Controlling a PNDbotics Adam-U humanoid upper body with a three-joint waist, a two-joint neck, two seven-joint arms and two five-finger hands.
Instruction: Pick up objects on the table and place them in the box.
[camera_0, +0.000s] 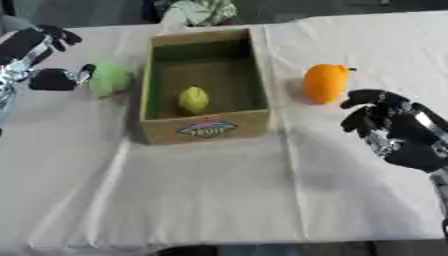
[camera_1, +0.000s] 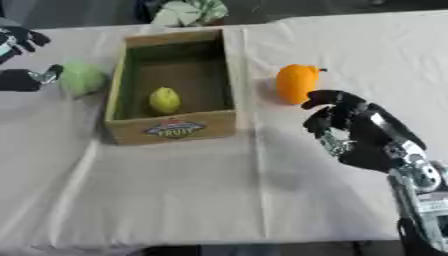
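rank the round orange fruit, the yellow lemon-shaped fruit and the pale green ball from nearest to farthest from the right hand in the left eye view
From the right hand:
1. Round orange fruit, on the cloth right of the cardboard box.
2. Yellow lemon-shaped fruit, inside the box.
3. Pale green ball, left of the box.

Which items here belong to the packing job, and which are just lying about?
Job:
box
yellow fruit inside the box
green ball by the left hand
orange fruit by the right hand

Lying about:
white tablecloth
patterned bundle behind the box

Both head cams look down, sharing box (camera_0: 206, 85), table (camera_0: 219, 200).
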